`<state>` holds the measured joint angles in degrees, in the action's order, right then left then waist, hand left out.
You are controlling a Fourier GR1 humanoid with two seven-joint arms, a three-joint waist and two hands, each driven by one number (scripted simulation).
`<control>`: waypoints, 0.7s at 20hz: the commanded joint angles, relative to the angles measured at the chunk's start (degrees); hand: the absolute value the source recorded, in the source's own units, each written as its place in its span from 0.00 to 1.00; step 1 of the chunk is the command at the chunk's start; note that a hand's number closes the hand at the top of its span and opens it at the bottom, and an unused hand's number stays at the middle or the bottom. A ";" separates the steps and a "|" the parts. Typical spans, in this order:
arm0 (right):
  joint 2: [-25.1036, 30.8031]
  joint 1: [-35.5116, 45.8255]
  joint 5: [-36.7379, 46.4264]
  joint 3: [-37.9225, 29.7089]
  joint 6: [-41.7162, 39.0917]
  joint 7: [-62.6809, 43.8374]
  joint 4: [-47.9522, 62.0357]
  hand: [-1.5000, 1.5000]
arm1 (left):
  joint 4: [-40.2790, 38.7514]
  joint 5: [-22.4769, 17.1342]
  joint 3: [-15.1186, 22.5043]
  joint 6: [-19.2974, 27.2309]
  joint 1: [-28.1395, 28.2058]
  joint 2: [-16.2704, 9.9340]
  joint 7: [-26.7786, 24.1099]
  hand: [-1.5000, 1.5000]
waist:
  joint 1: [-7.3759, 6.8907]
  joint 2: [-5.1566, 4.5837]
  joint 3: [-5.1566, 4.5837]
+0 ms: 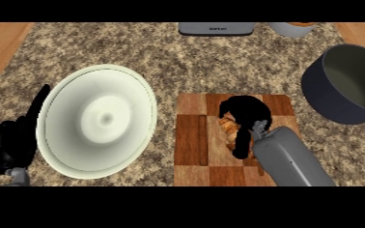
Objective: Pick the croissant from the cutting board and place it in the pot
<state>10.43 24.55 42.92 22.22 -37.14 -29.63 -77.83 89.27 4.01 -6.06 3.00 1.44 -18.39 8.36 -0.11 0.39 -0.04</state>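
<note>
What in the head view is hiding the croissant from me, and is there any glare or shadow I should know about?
Head view: the right hand curls over the croissant on the cutting board, so only an orange sliver shows, with dark shadow under the hand; the white plate has a soft bright sheen, no harsh glare; the pot is cut by the right edge; the left hand rests at the left edge.

Croissant (230, 124): golden-brown, mostly hidden under right hand (246, 113), only a sliver showing at hand's left side, lying on cutting board (191, 140). Board: checkered brown wood, flat beneath hand. Pot (331, 84): dark grey, open, up-right of hand.
</note>
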 commanded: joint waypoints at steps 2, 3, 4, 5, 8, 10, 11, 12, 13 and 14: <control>-1.68 -3.06 1.53 -10.81 11.11 -11.12 -0.19 1.00 | 0.14 -0.30 -1.03 -0.70 2.19 -0.90 -0.39 0.50 | 1.14 -0.09 0.04; -2.31 -2.97 1.85 -13.39 13.55 -14.36 -1.04 1.00 | -0.01 0.77 -0.01 1.17 2.43 1.05 -0.51 0.50 | 1.79 -0.01 0.02; -5.02 -2.18 3.50 -13.25 16.74 -16.68 1.54 1.00 | 0.21 0.16 -0.94 0.63 0.35 -0.11 0.84 0.50 | 0.67 -0.41 0.06; -3.67 -4.43 3.61 -13.55 17.21 -16.54 -1.10 1.00 | 1.35 -0.51 -0.71 0.20 1.52 0.57 -0.05 0.50 | 0.73 -0.17 0.05; -3.75 -6.07 5.59 -12.91 19.80 -15.81 -2.07 1.00 | -2.09 -1.10 -2.52 -1.41 -0.52 -0.56 -2.07 0.50 | 0.27 -0.39 0.03; -3.78 -3.67 9.27 -11.45 19.60 -20.26 -3.01 1.00 | -4.91 -1.08 -2.75 -2.80 -0.57 -1.05 -4.21 0.50 | 0.24 -0.40 0.00; -3.14 -6.51 10.48 -10.07 19.45 -22.07 -9.37 1.00 | 1.89 -0.05 -0.71 -0.71 0.40 0.49 2.70 0.50 | 0.43 -0.14 0.04; -1.88 -3.67 11.05 -11.05 17.99 -23.13 -9.48 1.00 | 3.97 1.28 0.93 -0.34 2.46 1.37 2.31 0.50 | 0.12 -0.14 0.04; 0.71 -4.68 12.35 -10.62 18.02 -21.55 -11.32 1.00 | -3.90 -0.56 -1.92 -2.32 -0.74 -0.30 -2.01 0.50 | 0.74 -0.27 -0.02; -1.46 -1.93 15.30 -9.03 18.66 -26.65 -13.86 1.00 | -0.64 -0.29 -1.10 -1.70 0.11 0.20 0.34 0.50 | 0.55 -0.07 -0.03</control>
<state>8.28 20.59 52.81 11.63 -19.33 -50.28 -85.97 89.04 3.71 -7.55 1.73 1.75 -18.60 8.35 0.31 0.28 0.02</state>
